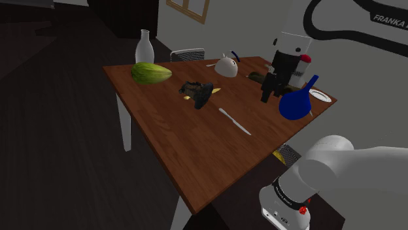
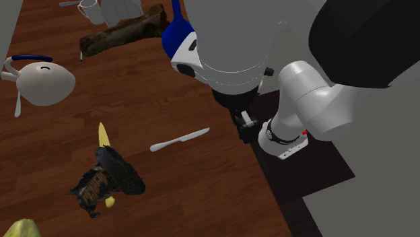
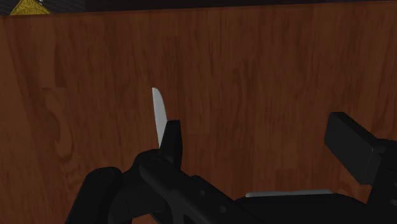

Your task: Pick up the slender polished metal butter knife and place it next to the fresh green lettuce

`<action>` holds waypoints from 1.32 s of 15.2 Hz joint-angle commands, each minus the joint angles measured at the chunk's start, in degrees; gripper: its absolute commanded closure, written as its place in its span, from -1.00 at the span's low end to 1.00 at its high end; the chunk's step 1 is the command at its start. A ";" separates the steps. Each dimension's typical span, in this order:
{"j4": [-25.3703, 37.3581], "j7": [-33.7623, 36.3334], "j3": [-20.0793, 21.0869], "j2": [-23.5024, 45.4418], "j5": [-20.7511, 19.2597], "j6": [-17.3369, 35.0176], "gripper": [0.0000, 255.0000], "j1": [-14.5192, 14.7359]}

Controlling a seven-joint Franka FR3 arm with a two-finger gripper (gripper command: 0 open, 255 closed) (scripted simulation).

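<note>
A slim silvery butter knife (image 1: 234, 121) lies flat on the brown wooden table (image 1: 196, 157), near the edge beside the stand; it is also seen in the second exterior view (image 2: 179, 140). The green lettuce (image 1: 152, 72) rests at the table's far corner on the shoulder view's left, and its tip shows in the second exterior view (image 2: 17, 229). My black gripper (image 1: 268, 91) hangs above the table, beyond the knife. In the wrist view the gripper (image 3: 261, 143) is open with nothing between the fingers. The knife's blade (image 3: 158, 113) pokes out from behind one finger (image 3: 170, 141).
A glass bottle (image 1: 144, 47) stands behind the lettuce. A white round pot (image 1: 226, 64) stands at the table's far side, a dark crumpled lump with a yellow tip (image 1: 198, 91) lies mid-table, and a blue jug (image 1: 297, 101) and a white plate (image 1: 320, 95) are at the right side. A yellow object (image 1: 286, 155) lies below the edge.
</note>
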 commanded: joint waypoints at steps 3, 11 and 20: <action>-3.02 -1.30 -1.01 0.61 -0.81 4.44 -1.00 -0.41; -11.93 -6.31 -5.25 7.57 -3.68 23.61 -1.00 -2.37; -14.66 -12.28 -10.37 24.23 -4.97 46.69 -1.00 -3.90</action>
